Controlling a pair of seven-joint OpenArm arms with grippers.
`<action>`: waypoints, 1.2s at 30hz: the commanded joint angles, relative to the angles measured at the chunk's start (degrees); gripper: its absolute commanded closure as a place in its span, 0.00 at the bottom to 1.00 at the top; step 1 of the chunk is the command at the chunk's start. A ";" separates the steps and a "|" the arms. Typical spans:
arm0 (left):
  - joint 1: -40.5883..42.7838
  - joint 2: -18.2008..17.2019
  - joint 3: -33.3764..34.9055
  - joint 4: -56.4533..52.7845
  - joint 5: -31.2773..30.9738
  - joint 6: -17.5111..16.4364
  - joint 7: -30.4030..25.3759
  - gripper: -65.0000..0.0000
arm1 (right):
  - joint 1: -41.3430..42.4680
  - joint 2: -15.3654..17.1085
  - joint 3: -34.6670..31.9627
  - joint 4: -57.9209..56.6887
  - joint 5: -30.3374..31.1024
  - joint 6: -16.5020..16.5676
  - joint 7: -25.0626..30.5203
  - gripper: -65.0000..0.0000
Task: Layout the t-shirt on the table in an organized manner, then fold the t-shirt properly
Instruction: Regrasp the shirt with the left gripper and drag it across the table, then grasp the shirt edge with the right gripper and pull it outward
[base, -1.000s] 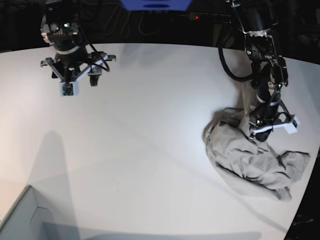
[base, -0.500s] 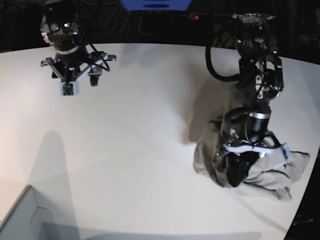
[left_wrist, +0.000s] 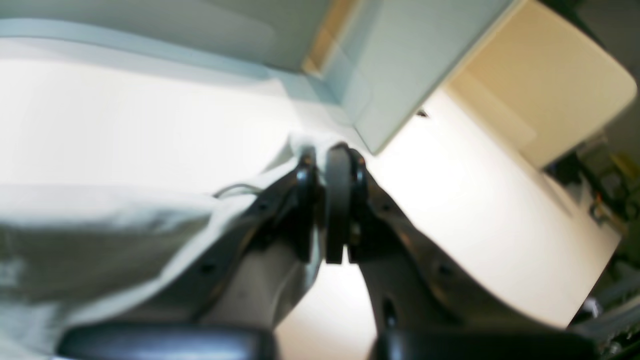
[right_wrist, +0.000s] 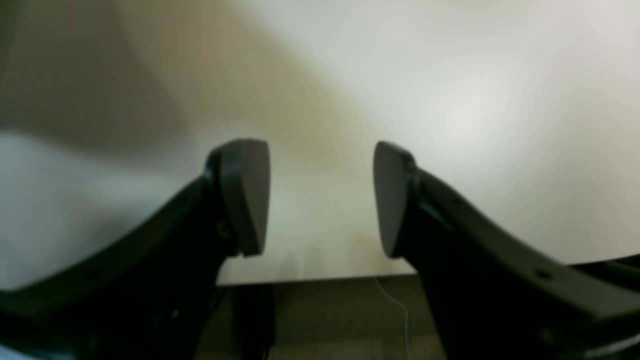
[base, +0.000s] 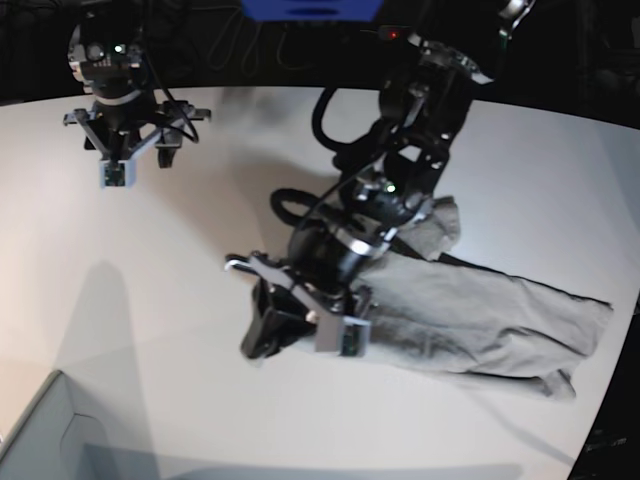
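Left gripper (left_wrist: 330, 150) fills the middle of the left wrist view with its two dark fingers pressed together, only a thin slit between the pads. A fold of the t-shirt (left_wrist: 100, 235) is pinched between them: pale cloth wraps over the fingertip at the centre of the frame and trails away to the lower left, where it covers the left-hand finger. Behind the fingertips, in the upper middle of that frame, stands the corner of a pale box (left_wrist: 400, 75), and the bright table (left_wrist: 480, 210) spreads to the right.

In the base view the same gripper (base: 300, 325) sits high over the table (base: 200, 260) just left of centre, its arm reaching in from the upper right. The t-shirt (base: 480, 320) stretches out from it as a long, wrinkled grey-beige band toward the right edge of the frame, its far end lying on the tabletop, with one lobe rising beside the arm at centre right and a bunched end at the lower right. The pale box corner (base: 45, 435) shows at the lower left, well apart from the cloth.

Right gripper (right_wrist: 320, 200) shows its fingers spread wide in the right wrist view, with nothing between them but the white table (right_wrist: 450, 100). In the base view it (base: 115, 170) hangs at the upper left, well apart from the t-shirt.
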 joint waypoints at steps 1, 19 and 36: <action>-2.68 1.55 1.35 -1.53 -0.29 -0.58 -1.11 0.98 | -0.20 0.11 0.82 0.97 -0.01 0.23 1.16 0.48; 6.73 -10.58 -14.65 0.41 -0.38 -0.58 -1.46 0.11 | -0.28 -0.15 -2.52 1.15 0.17 0.23 1.60 0.48; -3.73 -16.21 -48.40 -38.89 -0.29 -0.76 -1.29 0.11 | 6.92 -0.15 -20.80 -4.83 0.17 0.23 1.51 0.48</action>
